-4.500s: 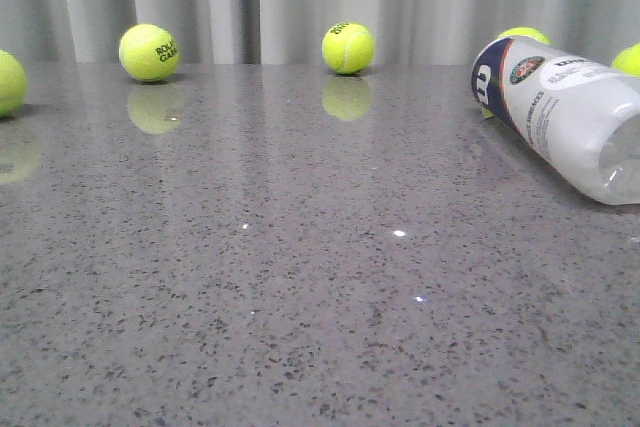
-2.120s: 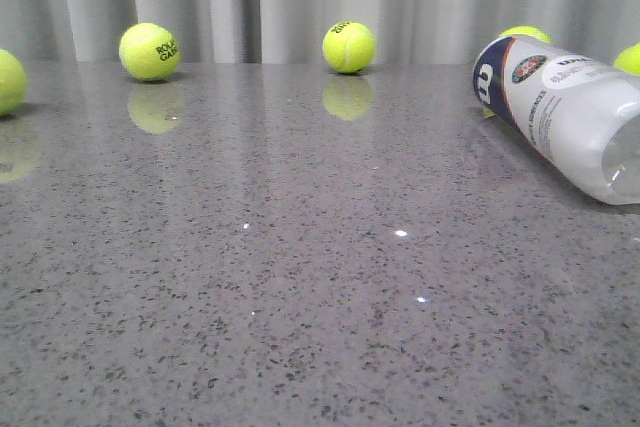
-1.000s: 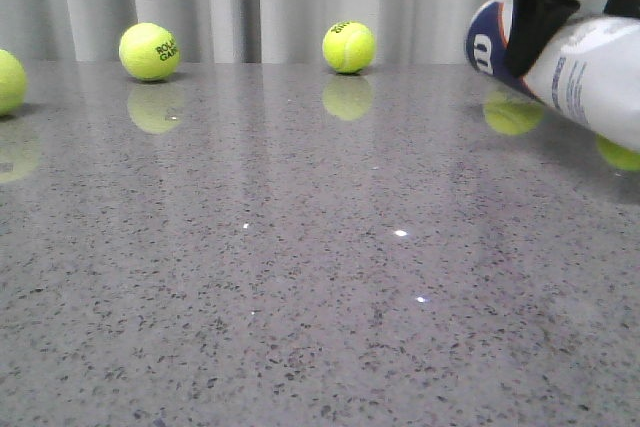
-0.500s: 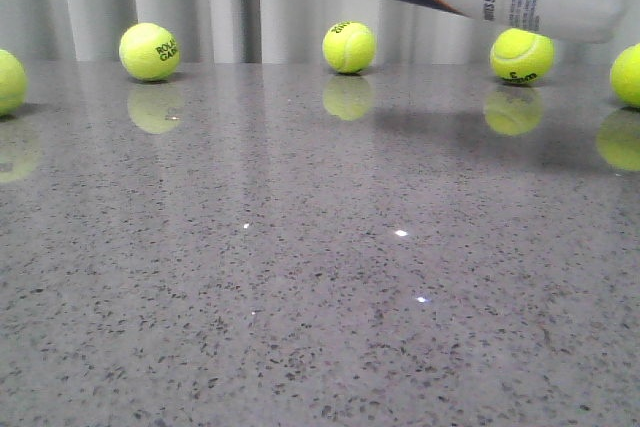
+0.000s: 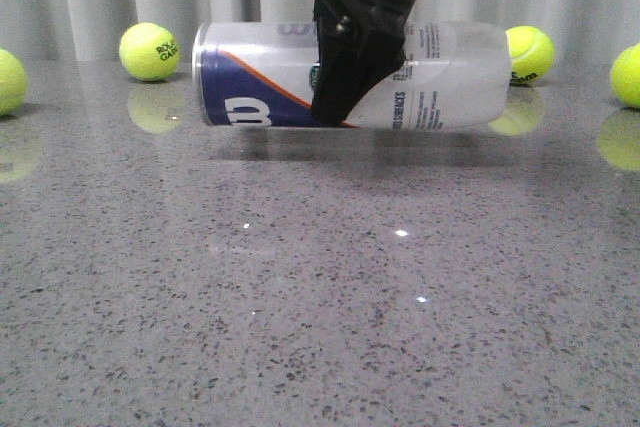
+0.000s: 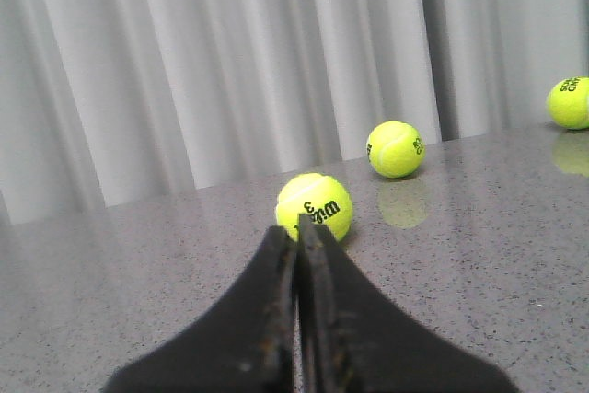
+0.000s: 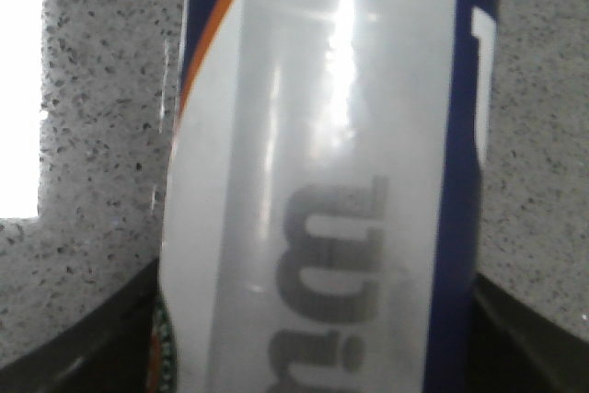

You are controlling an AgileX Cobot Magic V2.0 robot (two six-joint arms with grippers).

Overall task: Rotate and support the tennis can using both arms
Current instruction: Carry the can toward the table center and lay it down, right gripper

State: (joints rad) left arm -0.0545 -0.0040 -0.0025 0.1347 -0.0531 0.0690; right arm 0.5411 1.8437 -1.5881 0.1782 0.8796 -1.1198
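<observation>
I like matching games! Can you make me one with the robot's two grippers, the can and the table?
Things:
1. tennis can
2. left gripper
3. right gripper
4. table

States:
A. grey and speckled
B. shut on nothing
C. held level above the tabletop
D. clamped around the can

Pairs: 1-C, 2-B, 3-D, 4-A

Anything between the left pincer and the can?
Cannot tell: the left pincer, shut, faces tennis balls and curtain in its wrist view, with no can in sight. The right pincer holds the tennis can horizontal over the table.
</observation>
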